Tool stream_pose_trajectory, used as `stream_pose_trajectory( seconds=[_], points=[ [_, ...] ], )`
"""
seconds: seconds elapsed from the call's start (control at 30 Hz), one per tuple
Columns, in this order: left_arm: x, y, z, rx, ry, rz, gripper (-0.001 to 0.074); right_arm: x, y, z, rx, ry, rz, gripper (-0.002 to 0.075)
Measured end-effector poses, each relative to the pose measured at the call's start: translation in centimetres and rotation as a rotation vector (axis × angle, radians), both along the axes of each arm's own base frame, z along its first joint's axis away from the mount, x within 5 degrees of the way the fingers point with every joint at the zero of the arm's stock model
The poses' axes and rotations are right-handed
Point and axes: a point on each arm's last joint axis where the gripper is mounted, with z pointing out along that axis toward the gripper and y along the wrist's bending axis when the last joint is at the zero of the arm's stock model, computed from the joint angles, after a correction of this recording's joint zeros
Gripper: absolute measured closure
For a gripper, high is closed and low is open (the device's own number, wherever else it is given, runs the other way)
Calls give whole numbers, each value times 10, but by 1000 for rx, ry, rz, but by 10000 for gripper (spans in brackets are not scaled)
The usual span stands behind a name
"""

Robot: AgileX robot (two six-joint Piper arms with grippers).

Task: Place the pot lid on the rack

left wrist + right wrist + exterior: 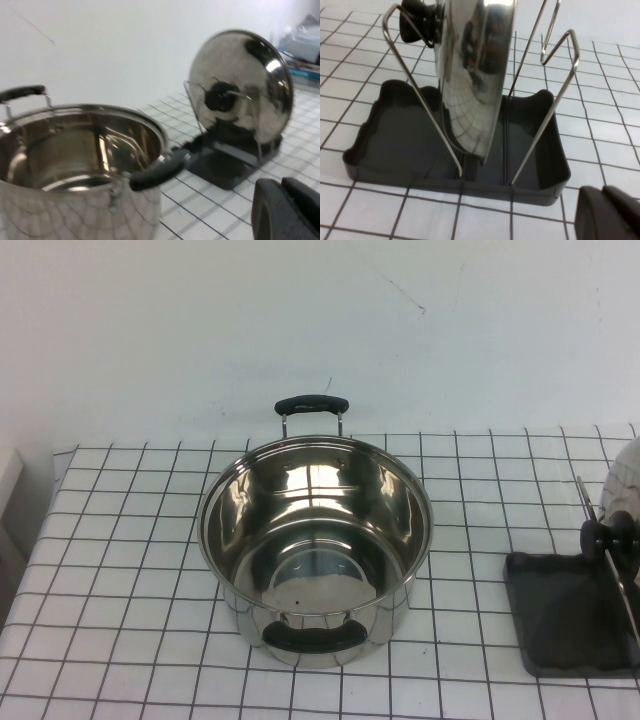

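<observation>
The shiny pot lid (625, 485) stands on edge in the dark grey rack (565, 625) at the table's right edge, held between the wire bars, black knob (608, 536) facing the pot. The left wrist view shows the lid (245, 85) upright in the rack (225, 160). The right wrist view shows the lid (470, 75) resting in the rack's tray (395, 135). My left gripper (281, 186) is shut and empty, high near the pot and away from the rack. My right gripper (603, 193) is shut and empty, just off the rack's corner. Neither gripper shows in the high view.
A large steel pot (315, 540) with two black handles stands open at the table's middle; it also shows in the left wrist view (75, 160). The table has a white cloth with a black grid (120, 590). A white wall runs behind.
</observation>
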Motion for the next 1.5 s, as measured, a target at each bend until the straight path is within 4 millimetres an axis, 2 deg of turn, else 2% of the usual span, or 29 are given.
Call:
stream_pose_trajectory(
  seconds=[0.13,0.2,0.33,0.43,0.53,0.63,0.83,1.03,1.5],
  points=[
    [12,10,8,-71,-95,167,736,0,0,0,0,0,0,728],
    [19,18,6,-119,-119,283,736,0,0,0,-2,2,1,728],
    [34,39,-12,-194,11,558,736,0,0,0,-2,2,1,728],
    [37,46,-29,-61,114,653,736,0,0,0,-2,2,1,728],
    [36,49,-43,47,218,691,736,0,0,0,-2,2,1,728],
    [34,53,-49,69,281,745,736,0,0,0,-2,2,1,728],
    [32,57,-48,106,219,826,736,0,0,0,-2,2,1,728],
    [32,59,-49,96,247,882,736,0,0,0,-3,2,1,728],
    [31,58,-49,106,244,874,737,0,0,0,-3,2,1,729]
  ],
)
